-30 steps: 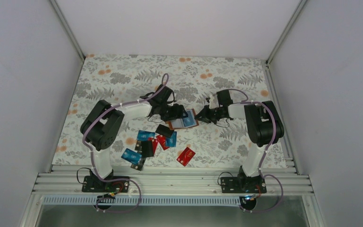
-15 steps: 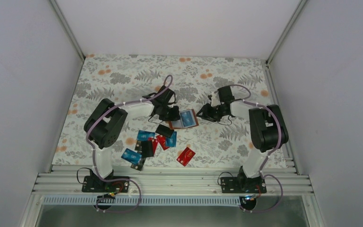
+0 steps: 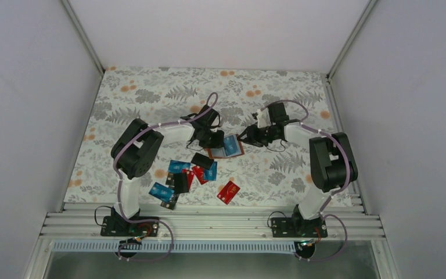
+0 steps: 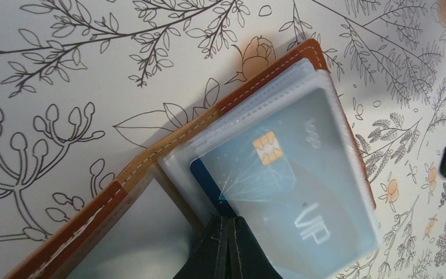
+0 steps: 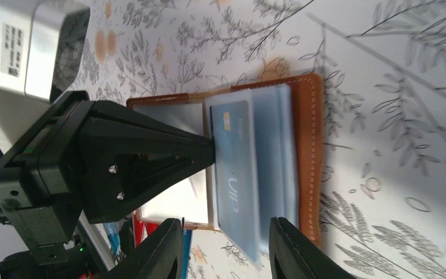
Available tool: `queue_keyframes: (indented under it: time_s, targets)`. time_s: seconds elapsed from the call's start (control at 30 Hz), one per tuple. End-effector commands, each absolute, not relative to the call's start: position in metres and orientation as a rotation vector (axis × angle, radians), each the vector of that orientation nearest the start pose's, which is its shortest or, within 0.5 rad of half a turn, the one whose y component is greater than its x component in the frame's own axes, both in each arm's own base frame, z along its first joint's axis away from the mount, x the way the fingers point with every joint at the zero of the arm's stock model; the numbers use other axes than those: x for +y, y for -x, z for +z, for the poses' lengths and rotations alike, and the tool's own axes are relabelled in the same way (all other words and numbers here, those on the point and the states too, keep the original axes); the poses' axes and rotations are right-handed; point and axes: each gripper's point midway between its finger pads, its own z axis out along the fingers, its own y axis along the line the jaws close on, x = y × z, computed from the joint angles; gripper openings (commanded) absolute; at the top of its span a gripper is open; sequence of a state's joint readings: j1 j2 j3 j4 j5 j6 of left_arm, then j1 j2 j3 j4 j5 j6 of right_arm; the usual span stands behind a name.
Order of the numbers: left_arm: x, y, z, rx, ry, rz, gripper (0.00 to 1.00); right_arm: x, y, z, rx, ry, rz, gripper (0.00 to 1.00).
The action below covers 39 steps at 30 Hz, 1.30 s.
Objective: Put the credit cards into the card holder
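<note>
Touching edge of blue card (image 4: pixel 290 192) in card holder (image 4: pixel 267 74), left claw (image 4: pixel 227 225) closed tight; right claw (image 5: pixel 225 235) parted, empty

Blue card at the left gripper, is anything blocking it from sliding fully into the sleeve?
Nothing visible. The blue card lies mostly under the card holder's clear sleeve, the shut left gripper at its exposed edge; the open right gripper hovers clear.

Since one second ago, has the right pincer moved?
Yes: the right pincer has drawn slightly toward the table's far edge, away from the card holder.
</note>
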<state>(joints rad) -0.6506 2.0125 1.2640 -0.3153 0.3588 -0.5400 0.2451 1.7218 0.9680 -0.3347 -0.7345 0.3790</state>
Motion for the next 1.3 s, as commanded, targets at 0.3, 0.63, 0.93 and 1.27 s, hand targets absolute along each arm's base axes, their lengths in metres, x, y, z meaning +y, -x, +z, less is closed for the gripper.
queue_keyframes:
  time_s: [0.3, 0.63, 0.93, 1.27]
  targets:
    - [-0.325, -0.325, -0.003, 2.847, -0.290, -0.774, 0.02, 0.236, -0.322, 0.056, 2.717, 0.186, 1.304, 0.40]
    - [-0.326, -0.323, -0.006, 2.853, -0.282, -0.788, 0.02, 0.244, -0.316, 0.052, 2.733, 0.209, 1.333, 0.40]
    - [-0.332, -0.327, 0.029, 2.765, -0.293, -0.853, 0.02, 0.269, -0.311, 0.068, 2.709, 0.289, 1.378, 0.40]
    - [-0.317, -0.328, 0.071, 2.679, -0.212, -0.888, 0.03, 0.292, -0.306, 0.071, 2.724, 0.343, 1.393, 0.40]
